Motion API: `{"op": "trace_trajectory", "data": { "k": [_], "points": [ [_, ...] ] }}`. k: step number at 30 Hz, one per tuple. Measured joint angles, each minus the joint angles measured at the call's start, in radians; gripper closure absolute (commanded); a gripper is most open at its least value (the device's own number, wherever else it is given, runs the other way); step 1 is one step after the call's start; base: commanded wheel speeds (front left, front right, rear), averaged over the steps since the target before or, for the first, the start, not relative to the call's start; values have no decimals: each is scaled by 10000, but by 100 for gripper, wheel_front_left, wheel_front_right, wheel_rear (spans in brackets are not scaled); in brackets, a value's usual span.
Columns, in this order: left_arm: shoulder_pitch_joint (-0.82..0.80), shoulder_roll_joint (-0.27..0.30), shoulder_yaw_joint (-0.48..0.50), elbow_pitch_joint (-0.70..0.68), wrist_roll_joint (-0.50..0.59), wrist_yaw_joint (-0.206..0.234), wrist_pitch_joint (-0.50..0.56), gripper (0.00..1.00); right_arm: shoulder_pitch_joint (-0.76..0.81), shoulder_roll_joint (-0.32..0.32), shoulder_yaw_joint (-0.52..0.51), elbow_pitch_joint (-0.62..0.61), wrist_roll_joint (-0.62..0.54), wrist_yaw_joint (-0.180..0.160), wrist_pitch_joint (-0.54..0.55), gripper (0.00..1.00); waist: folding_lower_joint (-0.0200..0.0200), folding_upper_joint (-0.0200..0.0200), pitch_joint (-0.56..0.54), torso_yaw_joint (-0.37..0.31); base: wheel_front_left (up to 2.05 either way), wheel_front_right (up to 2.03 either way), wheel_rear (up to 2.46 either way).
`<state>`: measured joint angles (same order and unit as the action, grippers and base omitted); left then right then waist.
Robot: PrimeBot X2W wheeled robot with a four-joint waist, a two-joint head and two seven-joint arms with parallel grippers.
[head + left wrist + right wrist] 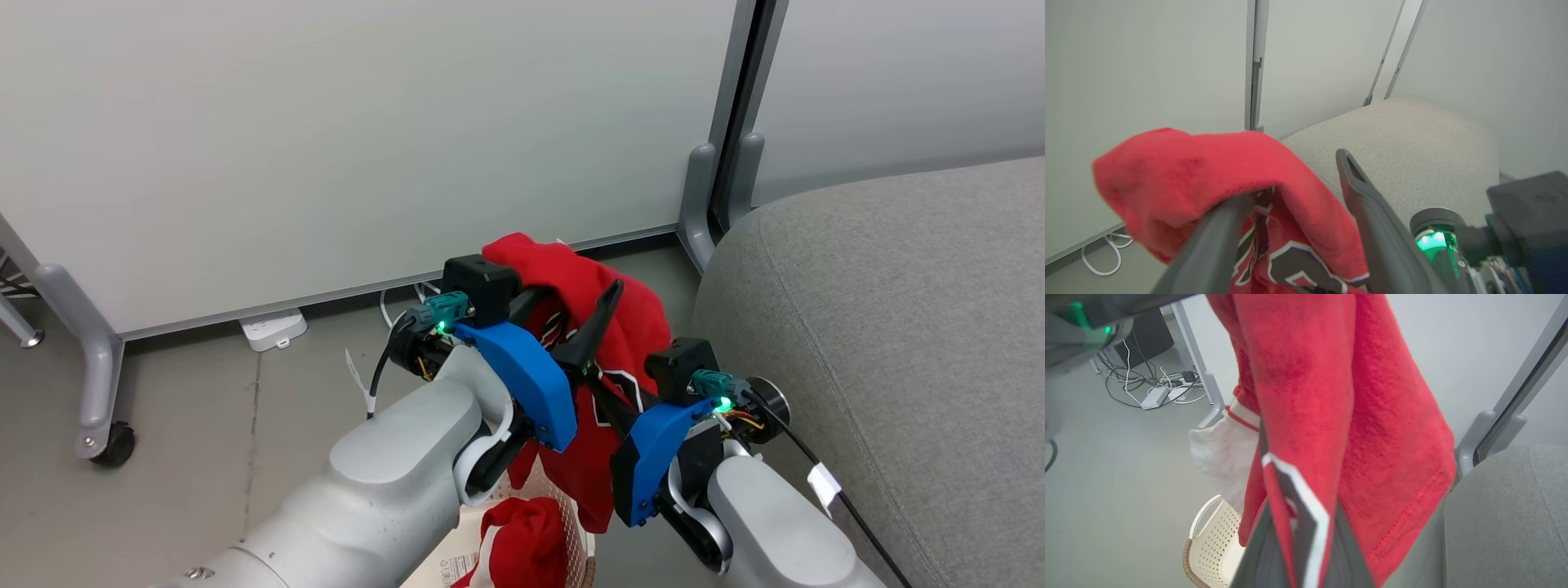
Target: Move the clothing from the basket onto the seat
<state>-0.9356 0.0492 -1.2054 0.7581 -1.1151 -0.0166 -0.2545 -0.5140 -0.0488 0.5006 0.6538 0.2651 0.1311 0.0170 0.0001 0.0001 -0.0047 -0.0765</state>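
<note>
Two garments, spotter: which one do I mind?

Operator, the lifted garment (588, 282). From the head, it drapes over your left gripper (575, 314), whose fingers stand spread, while your right gripper (600, 392) pinches it lower down. It hangs long and near upright, its lower end above the basket (578, 531), where the second garment (526, 539) lies. The seat (882, 327) lies to your right, just beside your right arm.

And along the left wrist?

You see one finger (1372, 220) bare and the other under the red fold, a wide gap between them. Nothing is pinched there; the cloth only rests on it. The seat spreads ahead, beyond the fingertips.

The right wrist?

Your jaws are pressed together on the cloth at its black-and-white trim. The seat sits at the lower right of that view, the basket at the lower left, the cloth hanging between. So I judge your right arm the nearer carrier: you swing rightward, and you mind that the fold slips off the left finger cleanly
</note>
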Motion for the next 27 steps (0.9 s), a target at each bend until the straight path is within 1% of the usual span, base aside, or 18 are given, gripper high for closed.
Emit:
{"op": "trace_trajectory", "data": {
  "k": [4,5,9,15,18,21,24,27],
  "points": [
    [9,-2,65,-73,278,-165,-40,0,1,-2,-94,50,-40,-2,-52,100,-1,0,4,65,0,0,0],
    [59,-2,207,-98,397,-209,-42,0,3,-2,-128,56,-65,-2,-59,100,0,0,5,86,0,0,0],
    [740,182,1292,-700,1250,-307,-81,0,29,-2,-259,90,-113,0,-90,100,0,0,22,184,0,0,0],
    [2512,909,2696,-2075,2999,-614,-81,0,74,0,-430,96,-226,0,-130,100,0,0,27,286,0,0,0],
    [3392,1204,3436,-2844,3921,-667,-84,0,142,0,-566,109,-328,0,-130,100,-1,0,21,335,0,0,0],
    [4371,1333,4236,-3465,4608,-740,-82,0,254,0,-717,121,-376,0,-127,100,0,0,17,366,0,0,0],
    [5280,1335,5079,-3994,5093,-740,-82,0,282,-4,-823,90,-378,-2,-127,100,-1,0,21,366,0,0,0],
    [6050,1340,5578,-4167,5653,-738,-82,0,322,-2,-855,27,-378,0,-123,100,-1,0,23,367,0,0,0]
  ]
}}
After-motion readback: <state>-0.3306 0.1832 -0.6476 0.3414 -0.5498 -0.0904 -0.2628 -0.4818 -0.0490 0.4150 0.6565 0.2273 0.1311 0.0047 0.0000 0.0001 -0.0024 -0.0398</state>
